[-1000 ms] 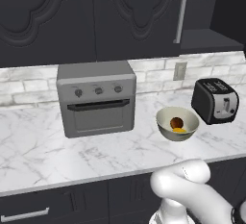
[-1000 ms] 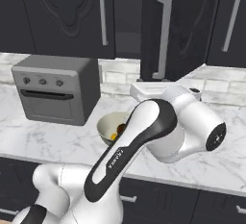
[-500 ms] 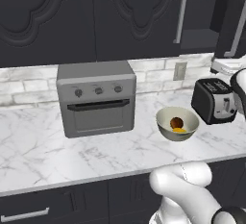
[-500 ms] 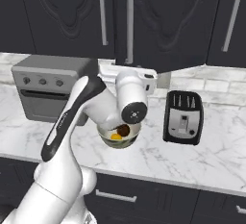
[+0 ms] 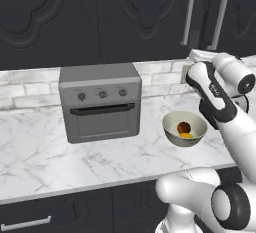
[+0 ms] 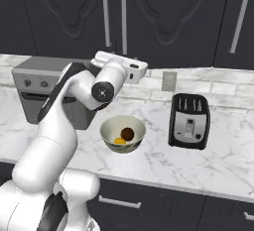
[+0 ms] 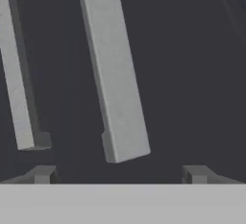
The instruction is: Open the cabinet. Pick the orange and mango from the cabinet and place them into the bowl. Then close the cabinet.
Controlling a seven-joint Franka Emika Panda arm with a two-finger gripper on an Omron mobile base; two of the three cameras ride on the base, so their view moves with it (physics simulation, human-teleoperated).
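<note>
The black cabinet (image 5: 150,17) has its left door shut and its right door still slightly ajar, its two silver bar handles (image 6: 105,16) side by side. In the hand view the lower end of one handle (image 7: 115,83) hangs just above my gripper (image 7: 119,174), whose fingertips (image 7: 42,174) stand wide apart with nothing between them. My white hand (image 6: 124,67) is raised in front of the doors, just below the handles. The cream bowl (image 5: 172,132) sits on the counter below, holding the dark orange (image 5: 183,126) and the yellow mango (image 5: 186,135); from the right they show as orange (image 6: 127,133) and mango (image 6: 119,141).
A grey toaster oven (image 5: 100,102) stands on the marble counter left of the bowl. A black toaster (image 6: 188,121) stands to the bowl's right. Dark drawers (image 6: 119,202) run under the counter edge.
The open right cabinet door has swung nearly shut. My arm swept leftwards across the right base view and rose in front of the handles. Fruit and bowl have stayed put.
</note>
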